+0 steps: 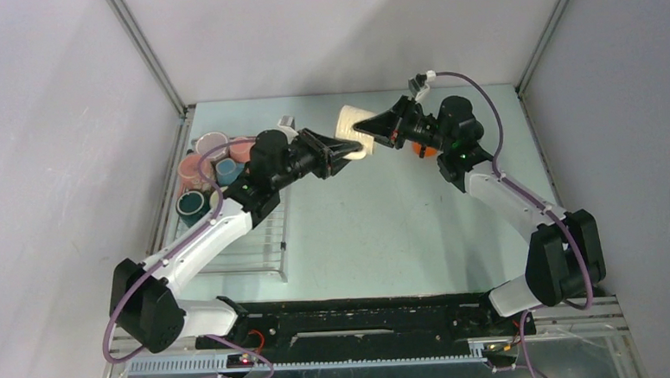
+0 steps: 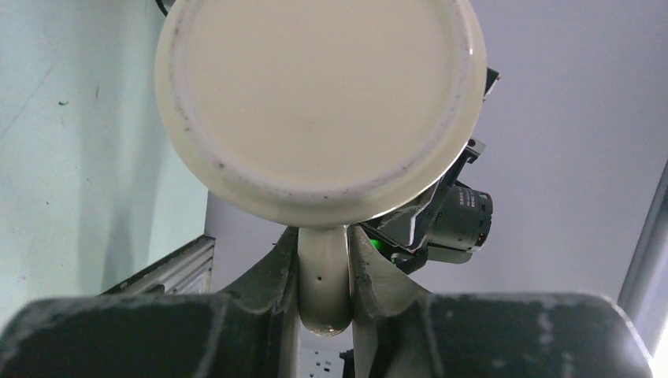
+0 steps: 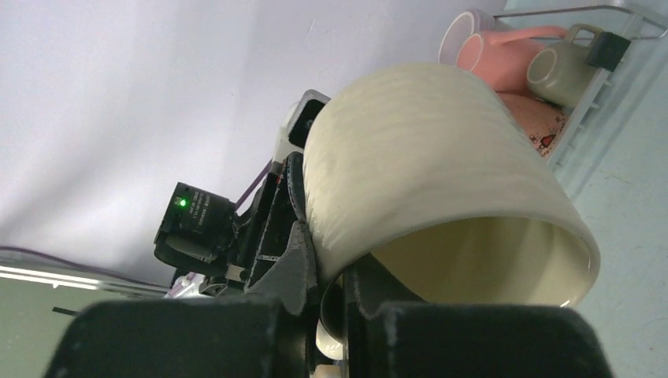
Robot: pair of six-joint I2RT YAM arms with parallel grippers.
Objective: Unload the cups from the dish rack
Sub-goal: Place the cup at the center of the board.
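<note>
cup (image 1: 352, 123) between left tool (image 2: 324, 293), right tool (image 3: 332, 312)

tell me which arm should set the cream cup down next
Probably right: the right gripper clamps the wall of the cream cup on the side away from the dish rack; the left gripper only pinches the handle and its arm lies over the rack.

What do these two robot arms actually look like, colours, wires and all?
The left arm and right arm have smooth white shells between chunky black joints. A purple cable loops loosely along each. The left end effector and right end effector are black wedges tapering to two scuffed fingers. A small green light glows on a joint motor.
</note>
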